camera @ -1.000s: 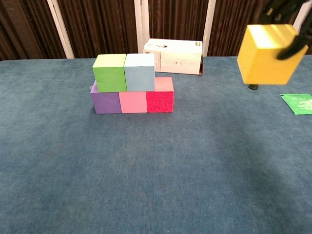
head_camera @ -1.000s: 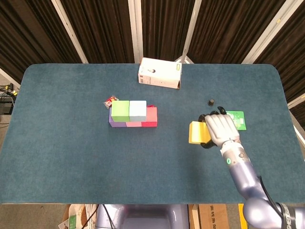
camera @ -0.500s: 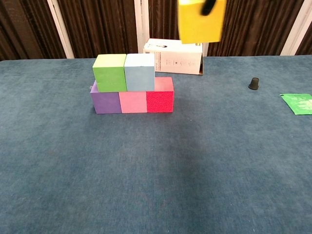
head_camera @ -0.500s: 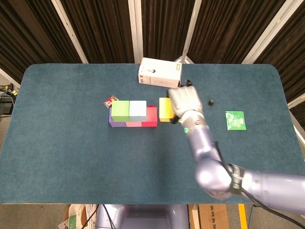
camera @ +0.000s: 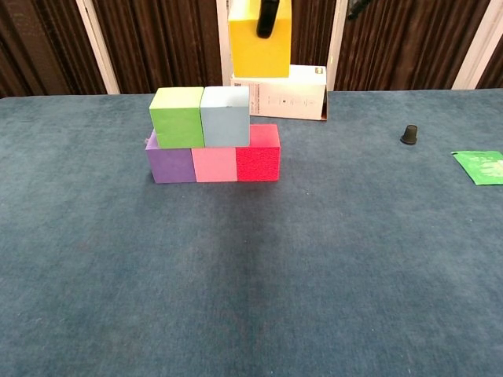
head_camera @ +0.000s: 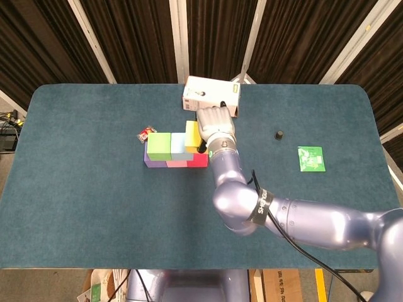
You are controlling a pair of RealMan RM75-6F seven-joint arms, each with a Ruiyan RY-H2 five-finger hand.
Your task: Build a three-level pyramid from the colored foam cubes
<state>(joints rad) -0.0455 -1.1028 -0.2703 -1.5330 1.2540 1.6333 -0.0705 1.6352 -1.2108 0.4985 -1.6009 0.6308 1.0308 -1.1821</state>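
Chest view gives us the clearest read, so we work outward from the near edge of the tabletop (camera: 251, 298). First comes the bottom row, purple cube (camera: 170, 164), pink cube (camera: 214, 164) and red cube (camera: 258, 162) touching side by side. On them sit the green cube (camera: 178, 117) and the light blue cube (camera: 225, 115), pushed toward the purple end, so the red cube's top is mostly bare. Above and slightly toward the red side hangs the yellow cube (camera: 260, 43), clear of the stack, with one dark finger showing on its face. In the head view our right hand (head_camera: 216, 124) has its fingers (head_camera: 201, 146) wrapped around the yellow cube, over the blue and red end of the stack. The left hand shows in neither view.

We judge this the capping step. To do it well, we shift the cube toward the green side until it is centred on the seam between green and blue, keep its faces square to the row, lower it straight, and loosen the fingers only once it rests flat. Farther back lies the white box (camera: 280, 90), which we should not brush
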